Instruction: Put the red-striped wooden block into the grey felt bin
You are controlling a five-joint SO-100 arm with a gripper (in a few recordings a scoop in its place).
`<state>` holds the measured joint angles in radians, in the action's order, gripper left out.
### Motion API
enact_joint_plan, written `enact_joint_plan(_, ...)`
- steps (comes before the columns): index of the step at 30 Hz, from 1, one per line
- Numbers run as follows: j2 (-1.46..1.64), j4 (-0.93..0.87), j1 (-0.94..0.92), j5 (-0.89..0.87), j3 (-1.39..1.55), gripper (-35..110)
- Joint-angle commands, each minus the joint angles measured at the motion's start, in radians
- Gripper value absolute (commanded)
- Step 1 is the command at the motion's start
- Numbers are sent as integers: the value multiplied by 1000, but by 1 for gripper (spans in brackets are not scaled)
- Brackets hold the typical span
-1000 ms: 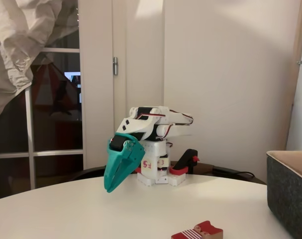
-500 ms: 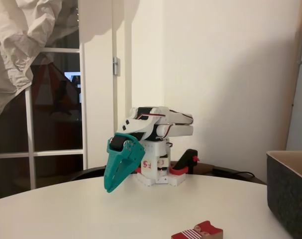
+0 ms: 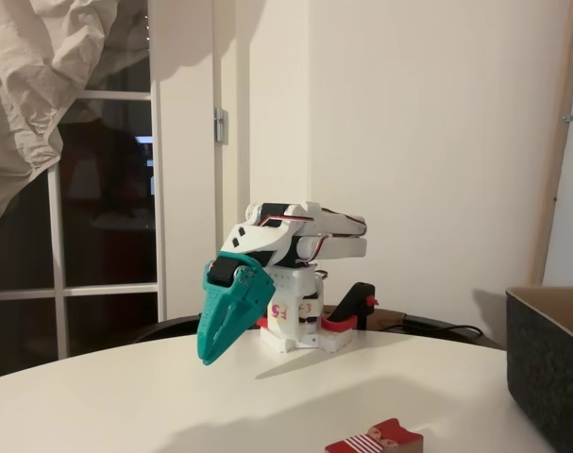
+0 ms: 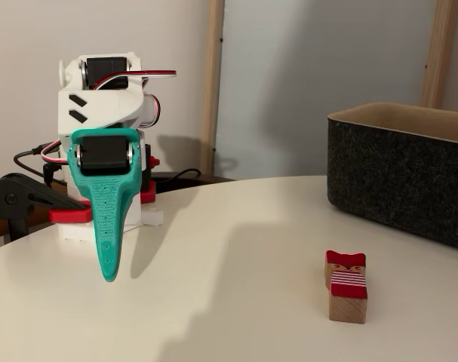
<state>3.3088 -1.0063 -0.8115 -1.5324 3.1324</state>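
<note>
Nothing moved across the earlier frames: arm folded, teal tool (image 4: 108, 275) pointing down at the tabletop (image 4: 213, 302), fingers pressed together, holding nothing. Red-striped wooden block (image 4: 346, 287) lying well apart, near the grey felt bin (image 4: 402, 181). Risk ahead: nudging the block instead of gripping, should the fingers arrive closed.

A round white table (image 3: 126, 406) with a smooth matt top fills the lower part of both fixed views. Above its far left edge hangs a crumpled sheet of pale cloth (image 3: 41, 85), drooping over a dark glass door with white wooden bars (image 3: 107, 236). A small metal hinge (image 3: 219, 125) sits on the white frame right of that glass. Behind the table's far rim a black cable (image 3: 446, 330) lies against the plain cream wall (image 3: 437, 142). Two light wooden posts (image 4: 211, 83) stand upright beyond the table.
</note>
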Motion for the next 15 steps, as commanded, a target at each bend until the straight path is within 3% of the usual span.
enact_joint_plan(1, 29, -23, -18, -18, 12, 0)
enact_joint_plan(15, 29, -23, -18, -28, 12, 0)
